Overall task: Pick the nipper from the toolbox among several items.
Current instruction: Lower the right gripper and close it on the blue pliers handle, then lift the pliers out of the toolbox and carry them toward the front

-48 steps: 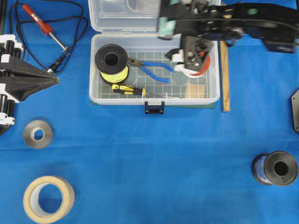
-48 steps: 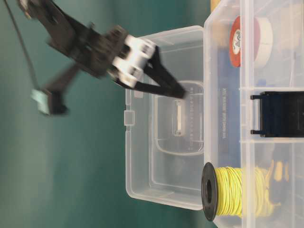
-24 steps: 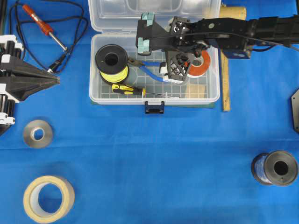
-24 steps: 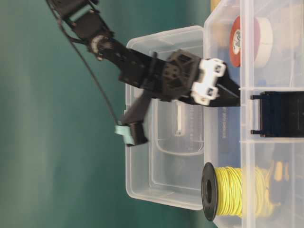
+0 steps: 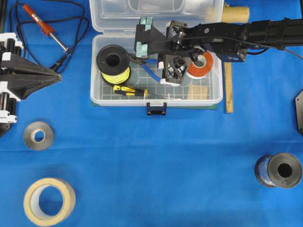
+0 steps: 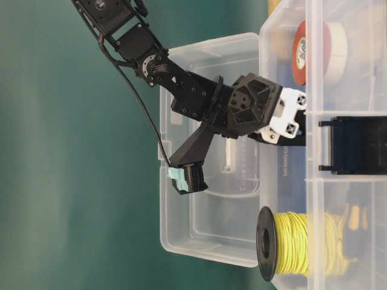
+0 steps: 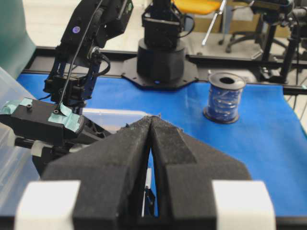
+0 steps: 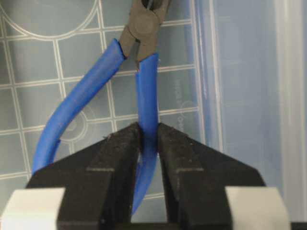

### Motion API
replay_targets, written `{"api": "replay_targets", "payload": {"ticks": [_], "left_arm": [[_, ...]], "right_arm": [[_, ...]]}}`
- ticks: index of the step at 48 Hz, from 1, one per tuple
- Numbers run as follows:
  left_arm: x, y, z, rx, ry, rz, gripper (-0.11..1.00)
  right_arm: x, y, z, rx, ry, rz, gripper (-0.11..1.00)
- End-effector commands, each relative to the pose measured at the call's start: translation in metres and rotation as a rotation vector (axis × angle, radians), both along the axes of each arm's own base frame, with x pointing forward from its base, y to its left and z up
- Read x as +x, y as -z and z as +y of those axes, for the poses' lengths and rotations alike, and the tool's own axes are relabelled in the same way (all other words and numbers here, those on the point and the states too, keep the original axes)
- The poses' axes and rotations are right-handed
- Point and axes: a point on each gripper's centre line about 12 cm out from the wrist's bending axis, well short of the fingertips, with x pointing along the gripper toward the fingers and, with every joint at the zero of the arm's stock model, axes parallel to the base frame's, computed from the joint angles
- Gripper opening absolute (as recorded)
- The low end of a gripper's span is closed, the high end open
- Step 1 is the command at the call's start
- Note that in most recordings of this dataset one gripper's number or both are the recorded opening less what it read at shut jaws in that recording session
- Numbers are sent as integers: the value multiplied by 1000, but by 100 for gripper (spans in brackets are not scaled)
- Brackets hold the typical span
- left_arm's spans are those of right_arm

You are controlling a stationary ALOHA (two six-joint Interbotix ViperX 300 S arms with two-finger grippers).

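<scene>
Your right gripper (image 8: 148, 139) is inside the toolbox (image 5: 215, 97), upper centre of the overhead frame, fingers clamped on one blue handle of the nipper (image 8: 146, 91) lying on the grid floor. Your left gripper (image 7: 151, 139) sits at far left, fingers pressed together, empty.

Black arm (image 5: 265, 32), white-based jaws, seemingly teal-taped camera (image 5: 143, 35).

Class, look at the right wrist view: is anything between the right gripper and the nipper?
Nothing visible. The right gripper has its fingers on either side of one blue handle of the nipper, pressing on it. The other handle curves off to the left, outside the grip, above the toolbox floor.
</scene>
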Motion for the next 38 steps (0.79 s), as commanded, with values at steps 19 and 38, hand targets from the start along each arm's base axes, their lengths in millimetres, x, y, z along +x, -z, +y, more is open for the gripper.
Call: {"api": "replay_targets", "payload": {"ticks": [19,38], "left_arm": [[2,-3,2,-5,-10,1,0],[1,-3,5,-7,-24,9,0]], "right_arm": [[-17,-126,7,-64,10,-226,13],[-40,-184,104,-33,-170,-357,13]]}}
